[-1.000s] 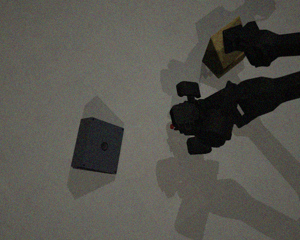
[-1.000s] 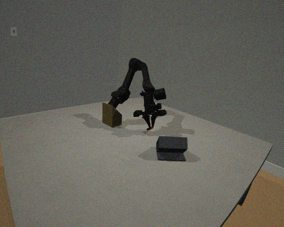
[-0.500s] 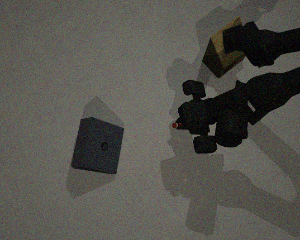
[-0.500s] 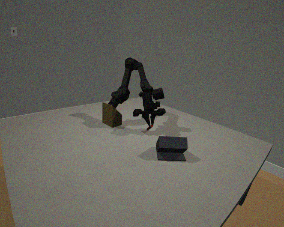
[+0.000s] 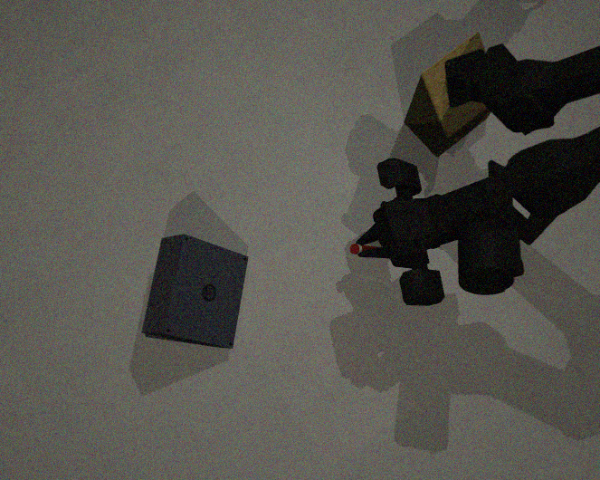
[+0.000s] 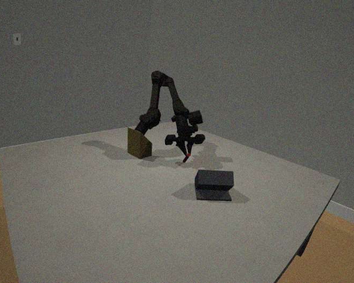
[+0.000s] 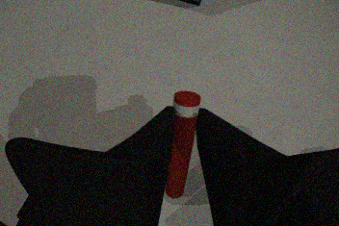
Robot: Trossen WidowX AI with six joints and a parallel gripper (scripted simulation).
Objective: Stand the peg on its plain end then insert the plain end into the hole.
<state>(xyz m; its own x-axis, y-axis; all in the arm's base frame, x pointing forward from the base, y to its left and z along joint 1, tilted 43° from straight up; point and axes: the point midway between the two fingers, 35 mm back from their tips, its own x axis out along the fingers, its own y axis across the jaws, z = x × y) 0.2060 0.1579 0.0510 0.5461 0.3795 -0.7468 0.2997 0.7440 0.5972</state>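
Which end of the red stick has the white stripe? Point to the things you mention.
The peg's (image 5: 355, 248) (image 6: 185, 158) (image 7: 183, 140) end nearest the fingertips, beside the gripper's (image 7: 187, 112) tips; the other end is plain red.

My arm (image 5: 557, 159) (image 6: 172, 91) is matt black, its slim links joined by bulky rounded knuckles. Above my tool (image 5: 358, 248) (image 6: 188, 156) (image 7: 185, 114) sits a stubby dark cylinder (image 5: 488, 258) (image 6: 195, 117), and either side of the tool's tapering, wedge-shaped fingers juts a blocky black lobe (image 5: 422, 287) (image 6: 198, 139).

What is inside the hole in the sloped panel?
Nothing shows in the dark hole; its bottom cannot be made out. The red peg is outside, in the gripper.
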